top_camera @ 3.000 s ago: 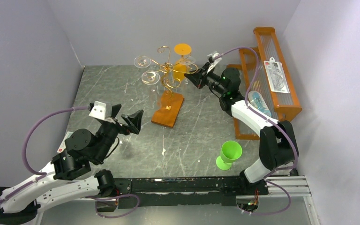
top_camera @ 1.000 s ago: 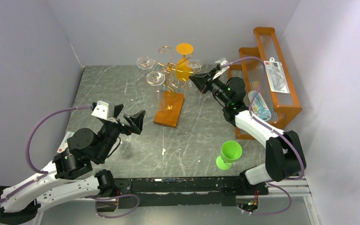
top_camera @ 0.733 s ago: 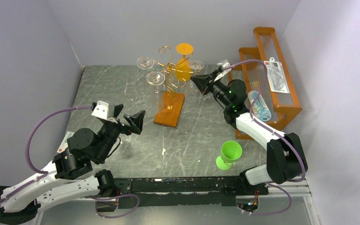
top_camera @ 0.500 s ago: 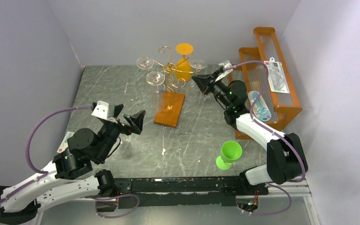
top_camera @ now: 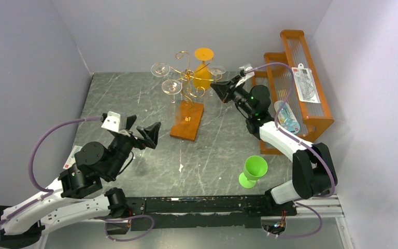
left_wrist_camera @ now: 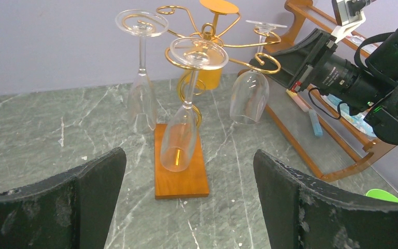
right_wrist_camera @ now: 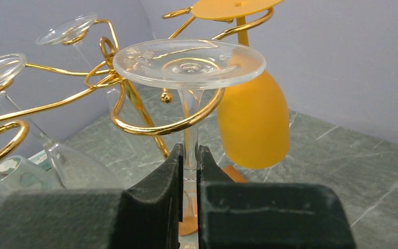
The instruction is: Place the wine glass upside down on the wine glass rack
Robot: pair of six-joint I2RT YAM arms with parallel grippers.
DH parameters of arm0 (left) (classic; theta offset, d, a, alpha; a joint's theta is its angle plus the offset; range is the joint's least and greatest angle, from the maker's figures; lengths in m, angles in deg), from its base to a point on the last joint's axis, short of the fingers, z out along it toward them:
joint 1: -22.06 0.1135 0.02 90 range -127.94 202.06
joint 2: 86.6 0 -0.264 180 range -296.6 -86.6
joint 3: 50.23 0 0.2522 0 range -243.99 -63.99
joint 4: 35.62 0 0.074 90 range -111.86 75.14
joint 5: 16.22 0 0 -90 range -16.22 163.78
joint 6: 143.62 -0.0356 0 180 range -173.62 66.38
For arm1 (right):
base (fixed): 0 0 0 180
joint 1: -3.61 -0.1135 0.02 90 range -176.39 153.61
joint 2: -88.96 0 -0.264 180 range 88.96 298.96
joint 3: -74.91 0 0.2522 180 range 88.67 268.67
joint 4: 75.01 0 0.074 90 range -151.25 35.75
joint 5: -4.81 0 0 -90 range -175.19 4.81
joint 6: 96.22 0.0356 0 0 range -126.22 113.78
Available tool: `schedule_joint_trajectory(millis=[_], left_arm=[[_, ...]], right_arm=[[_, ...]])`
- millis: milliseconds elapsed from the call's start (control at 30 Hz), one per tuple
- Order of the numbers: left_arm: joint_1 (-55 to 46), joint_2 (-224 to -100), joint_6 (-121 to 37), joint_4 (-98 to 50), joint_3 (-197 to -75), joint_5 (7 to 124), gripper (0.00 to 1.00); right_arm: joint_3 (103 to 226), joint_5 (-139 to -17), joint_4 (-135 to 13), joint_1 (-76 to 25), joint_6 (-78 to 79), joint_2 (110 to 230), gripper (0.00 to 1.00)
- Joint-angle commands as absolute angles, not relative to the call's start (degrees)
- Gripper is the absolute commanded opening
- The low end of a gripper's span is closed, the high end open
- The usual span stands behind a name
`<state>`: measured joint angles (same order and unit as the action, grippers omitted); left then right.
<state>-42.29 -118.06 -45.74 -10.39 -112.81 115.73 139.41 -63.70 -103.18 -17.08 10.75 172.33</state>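
The wine glass (right_wrist_camera: 189,62) hangs upside down with its foot on top. My right gripper (right_wrist_camera: 189,155) is shut on its stem, just under a curled arm of the wine glass rack (right_wrist_camera: 134,122). The stem stands inside that gold loop and the foot sits just above the wire; contact I cannot tell. From above, the right gripper (top_camera: 218,88) is at the right side of the wine glass rack (top_camera: 186,121). The left wrist view shows the glass's bowl (left_wrist_camera: 249,98) dangling. My left gripper (left_wrist_camera: 189,153) stands open and apart, empty, in front of the rack.
Two more clear glasses (left_wrist_camera: 142,98) (left_wrist_camera: 181,135) and an orange one (left_wrist_camera: 210,78) hang on the rack. An orange stepped shelf (top_camera: 300,78) with packets stands at the right wall. A green goblet (top_camera: 253,171) stands near the right arm's base.
Since three seconds ago the right gripper has carried the glass rightward to the rack's right arm. In the last second it dipped slightly and came back. The left arm is still.
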Motion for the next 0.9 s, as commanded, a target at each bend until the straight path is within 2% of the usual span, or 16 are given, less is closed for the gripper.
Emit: schedule_joint_trajectory(millis=[0,200,533,700,867], left_arm=[[-42.6,-118.4,-46.7,-10.4,-113.7,115.4,0.97],[-42.6,-118.5,-46.2,-10.1,-113.8,115.2,0.97],[-42.5,-119.5,-45.3,-9.9,-114.9,114.2,0.97],[-42.6,-119.5,-44.3,-8.8,-115.3,114.2,0.97],[-42.6,-119.5,-43.5,-8.4,-116.0,114.3,0.97]], right_arm=[[141.7,-61.9,-102.7,-17.0,11.0,172.9,0.08],[139.4,-62.1,-103.3,-17.0,10.6,170.7,0.37],[132.3,-64.7,-98.3,-17.0,11.2,161.1,0.68],[126.4,-68.7,-91.7,-17.0,15.2,150.6,0.74],[128.3,-80.5,-68.2,-17.0,19.1,137.5,0.74]])
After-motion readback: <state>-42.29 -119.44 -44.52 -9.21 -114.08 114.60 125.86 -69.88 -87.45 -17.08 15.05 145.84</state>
